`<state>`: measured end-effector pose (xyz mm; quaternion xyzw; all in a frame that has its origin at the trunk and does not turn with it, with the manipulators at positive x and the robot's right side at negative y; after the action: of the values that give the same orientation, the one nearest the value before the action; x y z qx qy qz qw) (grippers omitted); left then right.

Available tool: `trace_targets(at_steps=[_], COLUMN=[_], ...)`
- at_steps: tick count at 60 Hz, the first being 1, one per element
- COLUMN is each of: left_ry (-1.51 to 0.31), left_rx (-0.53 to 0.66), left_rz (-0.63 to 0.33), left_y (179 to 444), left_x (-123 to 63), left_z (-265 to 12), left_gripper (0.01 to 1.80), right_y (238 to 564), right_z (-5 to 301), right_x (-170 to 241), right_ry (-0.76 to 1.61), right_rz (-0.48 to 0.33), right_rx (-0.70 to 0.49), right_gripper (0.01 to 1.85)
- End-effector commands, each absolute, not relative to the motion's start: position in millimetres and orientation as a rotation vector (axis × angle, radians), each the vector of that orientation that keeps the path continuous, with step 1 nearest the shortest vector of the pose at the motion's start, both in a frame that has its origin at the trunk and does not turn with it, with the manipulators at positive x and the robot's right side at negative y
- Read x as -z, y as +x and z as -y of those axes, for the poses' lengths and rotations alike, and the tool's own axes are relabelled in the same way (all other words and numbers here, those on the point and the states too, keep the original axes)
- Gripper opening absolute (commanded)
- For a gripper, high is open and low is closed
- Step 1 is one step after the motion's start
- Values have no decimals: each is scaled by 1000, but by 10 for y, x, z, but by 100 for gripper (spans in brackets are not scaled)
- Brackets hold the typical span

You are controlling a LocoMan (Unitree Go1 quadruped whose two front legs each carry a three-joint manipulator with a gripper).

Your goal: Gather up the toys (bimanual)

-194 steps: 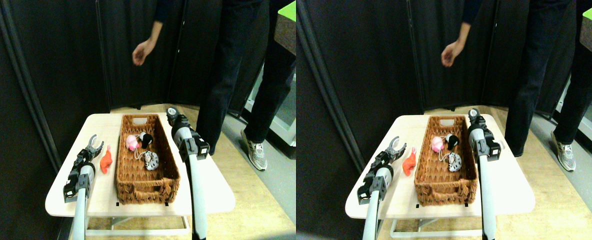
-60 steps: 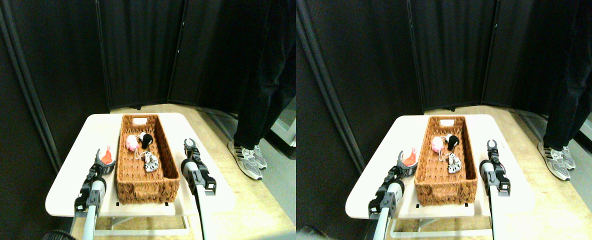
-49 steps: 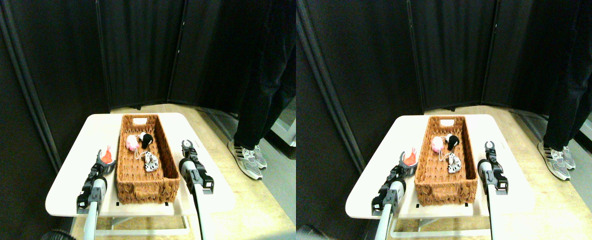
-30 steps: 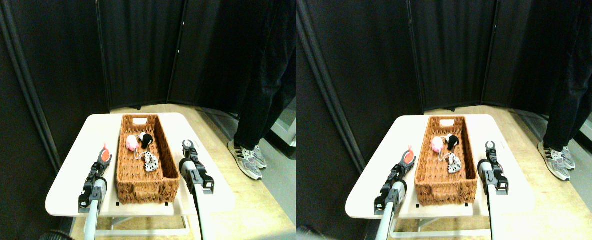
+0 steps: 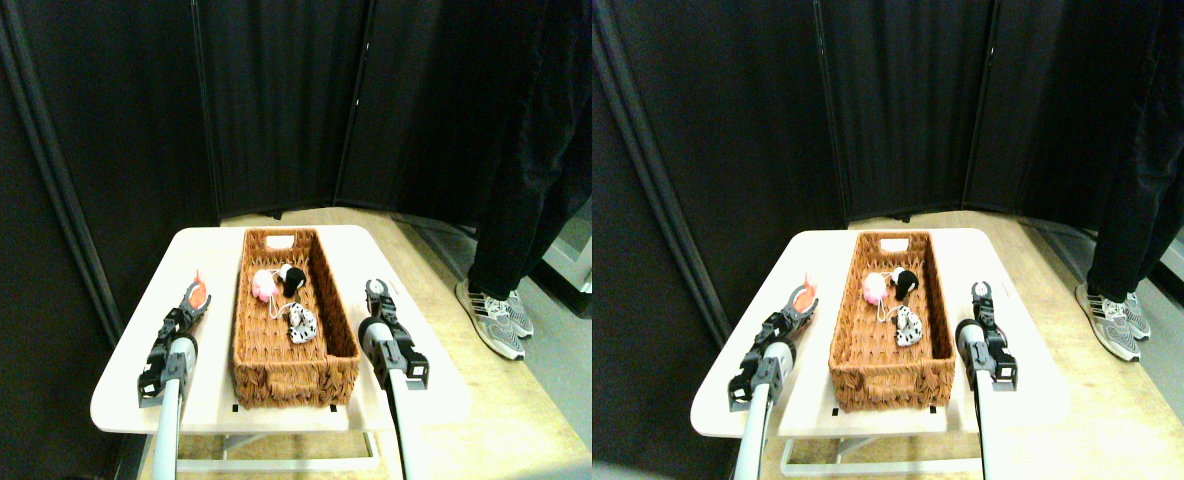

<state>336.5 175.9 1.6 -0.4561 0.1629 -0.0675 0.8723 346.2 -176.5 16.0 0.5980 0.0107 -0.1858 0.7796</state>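
step: left gripper (image 5: 195,297) has the orange toy (image 5: 199,291) pinched at its tip, jaws closed on it, raised off the table (image 5: 142,360), just left of the wicker basket (image 5: 252,370).
how to: my call is lift enough to clear the near wall, swing right over the basket's open middle, then release (a rim hit could knock a soft toy loose).
toy vs claw: orange toy sits between the jaws, poking out past them.
other toys: pink toy (image 5: 263,285), black toy (image 5: 294,277) and spotted black-and-white toy (image 5: 301,323) lie inside the basket.
right gripper (image 5: 378,292): holds nothing, jaws slightly apart, over the table just right of the basket.
bystander: person's legs (image 5: 527,150) stand beyond the table's right side.
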Motion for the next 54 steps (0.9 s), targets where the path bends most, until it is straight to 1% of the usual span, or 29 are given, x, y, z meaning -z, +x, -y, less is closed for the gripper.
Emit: trace_targets(at_steps=[1, 5, 6, 8, 9, 15, 17, 19, 24, 25, 30, 31, 35, 37, 41, 43, 44, 47, 50, 52, 53, 54], left_ry=[-966, -946, -946, -930, -930, -947, -944, -944, -963, -964, -961, -965, -955, -947, -973, -980, -1003, -1024, -1029, -1035, -1079, -1079], left_rx=[193, 213, 213, 250, 250, 293, 300, 327, 361, 365, 372, 376, 411, 410, 431, 435, 454, 449, 472, 474, 465, 465], left_rz=[-314, -307, -307, -304, -304, -326, -326, -333, -357, -369, -373, -381, -390, -398, -408, -411, -425, -430, -448, -453, -475, -475], left_y=[3414, 3439, 3439, 3459, 3459, 3499, 3504, 3524, 3549, 3560, 3572, 3575, 3588, 3583, 3580, 3579, 3575, 3565, 3558, 3557, 3544, 3544], left_x=[-208, -316, -316, -391, -391, -540, -554, -626, -694, -747, -810, -864, -933, -979, -1078, -1091, -1140, -1174, -1215, -1222, -1237, -1237], left_z=[-1741, -1677, -1677, -1609, -1609, -1465, -1451, -1372, -1293, -1216, -1113, -1039, -953, -904, -783, -764, -689, -624, -526, -507, -434, -434], left_gripper=[1, 1, 1, 1, 1, 1, 1, 1, 1, 1, 1, 1, 1, 1, 1, 1, 1, 1, 1, 1, 1, 1], right_y=[3481, 3487, 3487, 3480, 3480, 3479, 3479, 3476, 3469, 3467, 3458, 3455, 3444, 3440, 3440, 3440, 3446, 3445, 3445, 3446, 3445, 3445], right_z=[1761, 1763, 1763, 1762, 1762, 1766, 1766, 1770, 1777, 1782, 1790, 1798, 1806, 1811, 1828, 1830, 1837, 1841, 1846, 1846, 1848, 1848], right_x=[-243, -237, -237, -236, -236, -232, -232, -231, -235, -238, -245, -247, -251, -253, -243, -241, -236, -236, -237, -237, -239, -239], right_ry=[1316, 1322, 1322, 1317, 1317, 1312, 1311, 1312, 1306, 1306, 1307, 1307, 1310, 1311, 1314, 1312, 1308, 1303, 1315, 1315, 1311, 1311], right_rz=[25, 30, 30, 31, 31, 25, 26, 24, 26, 28, 31, 31, 32, 32, 33, 33, 30, 30, 29, 30, 31, 31], right_rx=[367, 363, 363, 361, 361, 365, 365, 359, 362, 361, 369, 369, 370, 371, 367, 368, 367, 366, 357, 355, 354, 354], right_gripper=[1, 1, 1, 1, 1, 1, 1, 1, 1, 1, 1, 1, 1, 1, 1, 1, 1, 1, 1, 1, 1, 1])
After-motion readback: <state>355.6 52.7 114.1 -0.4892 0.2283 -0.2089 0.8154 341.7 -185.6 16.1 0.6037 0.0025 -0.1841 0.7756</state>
